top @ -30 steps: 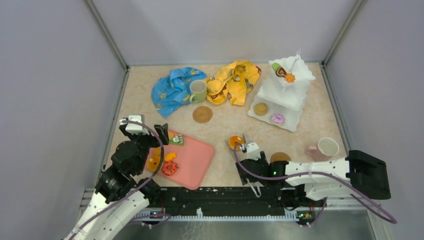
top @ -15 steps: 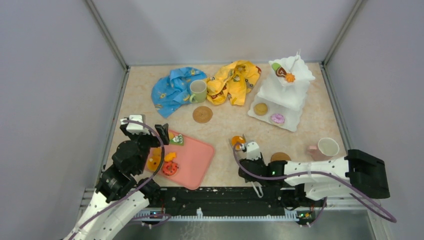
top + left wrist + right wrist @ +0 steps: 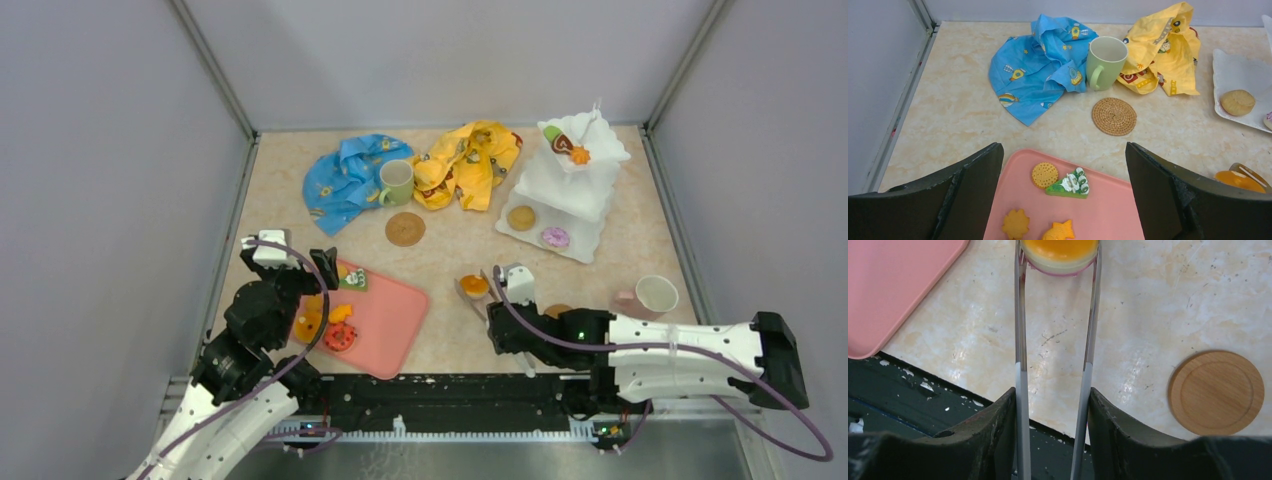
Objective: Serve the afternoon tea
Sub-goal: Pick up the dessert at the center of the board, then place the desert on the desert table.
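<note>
right gripper [image 3: 1050,395] clamped on tongs [image 3: 1020,340], tips pinching orange tart [image 3: 1058,252] just right of pink tray [image 3: 893,290] | we judge it light, rigid, slick: hold its sides low | left gripper [image 3: 1063,147] agape above that tray

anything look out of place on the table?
Blue cloth and yellow cloth lie crumpled at the far edge, not spread flat. The pale green mug stands between them, beside the woven coaster rather than on it.
</note>
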### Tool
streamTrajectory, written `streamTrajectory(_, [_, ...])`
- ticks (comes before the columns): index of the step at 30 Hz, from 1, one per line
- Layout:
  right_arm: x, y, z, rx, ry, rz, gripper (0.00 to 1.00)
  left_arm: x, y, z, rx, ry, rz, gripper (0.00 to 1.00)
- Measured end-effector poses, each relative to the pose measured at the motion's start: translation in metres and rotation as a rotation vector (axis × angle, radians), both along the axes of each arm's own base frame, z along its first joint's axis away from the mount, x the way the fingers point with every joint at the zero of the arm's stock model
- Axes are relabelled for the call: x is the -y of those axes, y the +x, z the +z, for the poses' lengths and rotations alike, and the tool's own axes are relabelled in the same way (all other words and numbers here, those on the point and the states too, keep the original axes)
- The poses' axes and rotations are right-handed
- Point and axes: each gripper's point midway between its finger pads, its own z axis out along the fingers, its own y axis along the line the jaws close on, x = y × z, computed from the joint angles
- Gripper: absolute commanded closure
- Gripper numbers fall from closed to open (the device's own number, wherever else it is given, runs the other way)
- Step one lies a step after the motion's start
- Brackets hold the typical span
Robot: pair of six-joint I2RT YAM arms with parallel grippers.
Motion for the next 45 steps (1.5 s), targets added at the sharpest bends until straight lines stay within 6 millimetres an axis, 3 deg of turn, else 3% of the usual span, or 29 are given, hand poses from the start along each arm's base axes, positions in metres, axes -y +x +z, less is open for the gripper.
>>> streamTrajectory(4, [0.004,0.000,0.010,0.004,-0.016,-0.002,0.60,0.000,0.000,0.000,0.000,0.000,0.000,0.01])
streamTrajectory(14, [0.009,0.016,0.059,0.052,0.001,-0.026,0.62,0.000,0.000,0.000,0.000,0.000,0.000,0.01])
streamTrajectory(22, [0.041,0.046,0.100,0.134,0.015,-0.120,0.62,0.000,0.000,0.000,0.000,0.000,0.000,0.01])
streamTrajectory(32, [0.077,0.065,0.156,0.269,0.036,-0.213,0.63,0.001,0.000,0.000,0.000,-0.001,-0.007,0.01])
streamTrajectory(38, [0.100,0.073,0.166,0.309,-0.008,-0.273,0.62,0.001,0.000,0.000,0.000,-0.001,-0.008,0.01])
streamTrajectory(45, [0.116,0.086,0.163,0.300,-0.069,-0.316,0.63,0.001,0.000,0.000,0.000,-0.001,-0.008,0.01])
